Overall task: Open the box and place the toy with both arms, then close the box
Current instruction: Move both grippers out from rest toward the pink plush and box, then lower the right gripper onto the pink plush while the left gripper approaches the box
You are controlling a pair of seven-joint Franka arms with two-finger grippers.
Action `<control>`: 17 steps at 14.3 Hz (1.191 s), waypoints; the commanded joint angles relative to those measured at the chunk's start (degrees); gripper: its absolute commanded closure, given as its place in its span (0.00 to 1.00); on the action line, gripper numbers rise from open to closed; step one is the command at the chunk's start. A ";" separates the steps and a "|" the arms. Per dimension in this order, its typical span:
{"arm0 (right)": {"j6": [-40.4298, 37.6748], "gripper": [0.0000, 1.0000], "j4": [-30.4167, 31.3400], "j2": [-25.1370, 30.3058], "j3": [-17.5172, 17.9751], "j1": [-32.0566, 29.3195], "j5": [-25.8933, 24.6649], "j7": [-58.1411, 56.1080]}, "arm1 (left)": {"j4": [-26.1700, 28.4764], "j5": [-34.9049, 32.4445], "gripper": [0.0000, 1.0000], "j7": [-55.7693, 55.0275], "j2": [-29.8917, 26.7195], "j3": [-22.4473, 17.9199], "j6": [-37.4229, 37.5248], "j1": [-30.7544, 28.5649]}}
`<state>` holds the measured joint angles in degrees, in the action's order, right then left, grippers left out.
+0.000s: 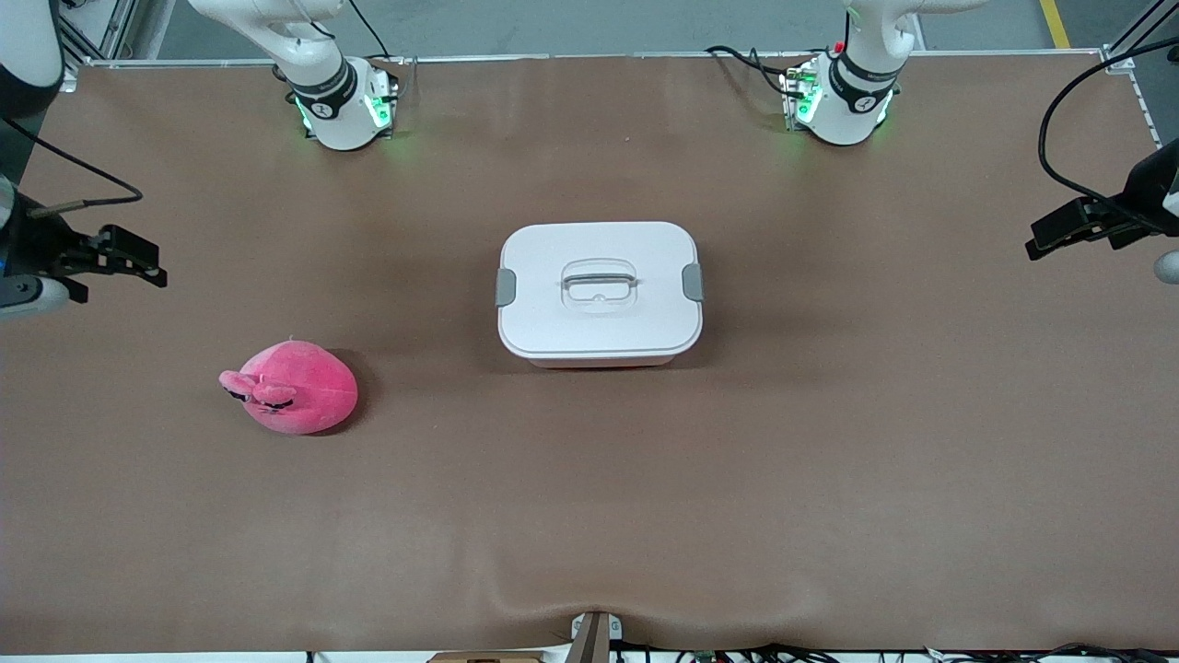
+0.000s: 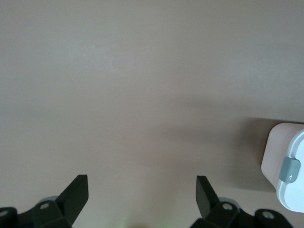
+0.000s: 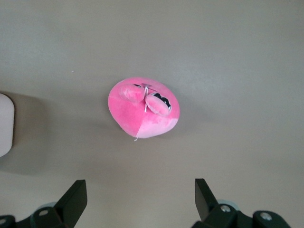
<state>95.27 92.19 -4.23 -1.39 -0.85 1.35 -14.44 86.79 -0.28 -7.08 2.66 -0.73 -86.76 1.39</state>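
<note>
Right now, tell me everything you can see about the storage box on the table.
The box is a rounded-rectangle plastic tub, its white lid shut on top and a pale pink wall showing under the rim. A grey clip sits at each short end, and a recessed handle lies flat in the lid's middle. It stands upright near the middle of the brown table, farther from the front camera than the pink plush toy. Nothing touches it but the table.
</note>
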 commanded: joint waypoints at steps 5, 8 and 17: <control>1.42 0.00 0.97 -4.81 0.25 1.37 0.76 -1.29 | -2.76 0.55 0.00 -0.56 4.54 0.73 -2.36 1.16; 2.55 0.00 0.97 -6.49 0.16 2.42 0.76 -1.29 | -2.76 0.63 0.00 -1.09 5.42 0.82 -3.50 1.51; 6.86 0.00 1.68 -10.26 0.16 4.09 0.59 8.36 | -4.87 0.37 0.00 -17.60 8.32 1.17 -4.73 7.22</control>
<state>100.87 93.90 -13.32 -1.11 2.34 1.37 -9.90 83.81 -0.26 -22.77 9.53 0.53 -91.20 8.01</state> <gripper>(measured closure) 0.000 0.000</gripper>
